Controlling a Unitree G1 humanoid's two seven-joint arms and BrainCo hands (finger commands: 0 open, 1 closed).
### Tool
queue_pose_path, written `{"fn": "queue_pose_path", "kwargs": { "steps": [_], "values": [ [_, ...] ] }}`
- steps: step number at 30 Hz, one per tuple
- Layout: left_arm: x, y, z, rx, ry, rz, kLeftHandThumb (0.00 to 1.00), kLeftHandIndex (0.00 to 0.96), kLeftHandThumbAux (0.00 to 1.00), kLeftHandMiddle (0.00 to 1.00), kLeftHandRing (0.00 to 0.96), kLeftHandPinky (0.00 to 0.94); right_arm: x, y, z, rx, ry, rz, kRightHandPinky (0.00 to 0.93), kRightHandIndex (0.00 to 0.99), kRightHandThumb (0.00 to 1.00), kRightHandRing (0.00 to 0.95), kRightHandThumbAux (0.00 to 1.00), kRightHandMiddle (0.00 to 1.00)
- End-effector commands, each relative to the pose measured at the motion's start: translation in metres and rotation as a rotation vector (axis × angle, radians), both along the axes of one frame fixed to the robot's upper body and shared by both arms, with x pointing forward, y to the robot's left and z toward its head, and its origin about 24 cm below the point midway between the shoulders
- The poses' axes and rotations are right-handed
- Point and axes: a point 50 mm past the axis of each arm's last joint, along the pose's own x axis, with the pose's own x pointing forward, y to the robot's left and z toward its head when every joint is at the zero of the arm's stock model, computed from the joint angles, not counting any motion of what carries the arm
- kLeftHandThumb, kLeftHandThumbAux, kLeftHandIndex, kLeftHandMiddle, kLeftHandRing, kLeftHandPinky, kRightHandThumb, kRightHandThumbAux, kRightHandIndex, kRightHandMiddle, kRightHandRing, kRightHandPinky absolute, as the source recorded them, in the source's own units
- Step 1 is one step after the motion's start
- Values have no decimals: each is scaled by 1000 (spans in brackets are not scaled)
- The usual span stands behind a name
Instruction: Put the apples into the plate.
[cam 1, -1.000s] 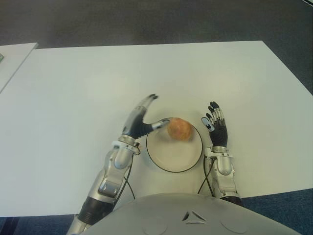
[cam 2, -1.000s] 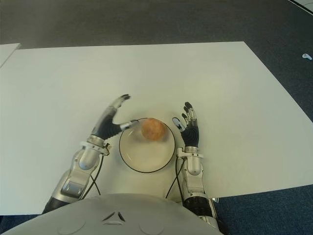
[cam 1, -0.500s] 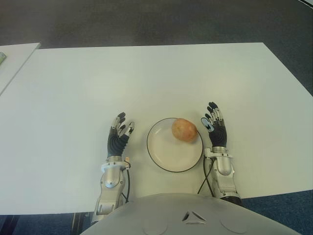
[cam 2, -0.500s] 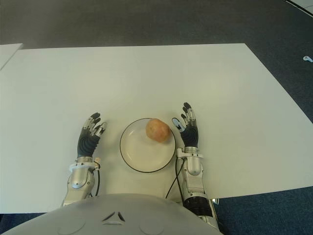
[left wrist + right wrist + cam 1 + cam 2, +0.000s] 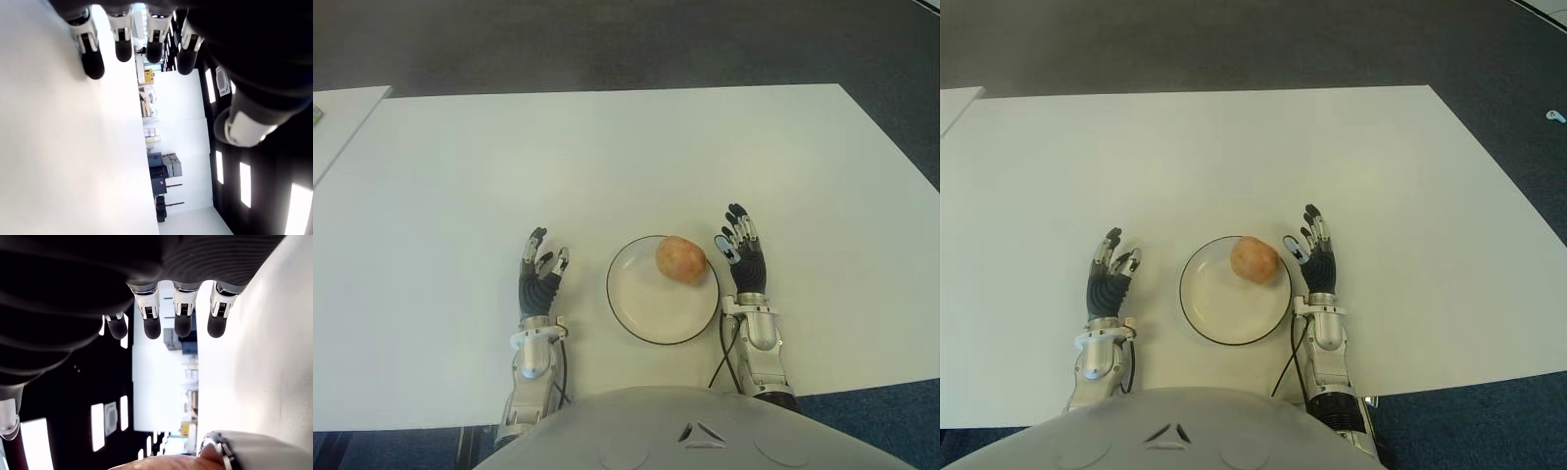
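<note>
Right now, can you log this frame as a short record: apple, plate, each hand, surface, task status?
apple: one apple, sitting in the plate toward its far right rim
plate: white plate with dark rim, on the table between the hands
left hand: left hand left of the plate, fingers spread, holding nothing
right hand: right hand right of the plate, fingers spread, holding nothing
surface: white table
task status: the only visible apple is already in the plate

Left hand (image 5: 540,274) and right hand (image 5: 742,257) show palms sideways, forearms parallel, fingers extended, holding nothing.
</note>
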Motion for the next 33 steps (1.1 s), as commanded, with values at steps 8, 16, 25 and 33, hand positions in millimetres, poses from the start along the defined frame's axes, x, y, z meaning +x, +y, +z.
{"fn": "queue_pose_path", "kwargs": {
  "steps": [8, 16, 25, 33],
  "values": [
    [-11, -13, -16, -74, 47, -27, 155, 181, 601, 80, 56, 101, -32, -4, -47, 38, 267, -20, 0, 0, 68, 0, 475, 0],
    [-13, -24, -16, -169, 7, -54, 288, 298, 646, 189, 164, 251, -30, -7, -47, 38, 271, -14, 0, 0, 67, 0, 469, 0],
    [-15, -28, -27, -217, -22, -115, 276, 302, 634, 216, 207, 277, -30, -10, -45, 22, 270, 7, 0, 0, 61, 0, 461, 0],
    [-15, -31, -33, -191, 22, -145, 209, 237, 611, 191, 179, 195, -31, -10, -43, 16, 266, 7, 0, 0, 63, 0, 468, 0]
  ]
}}
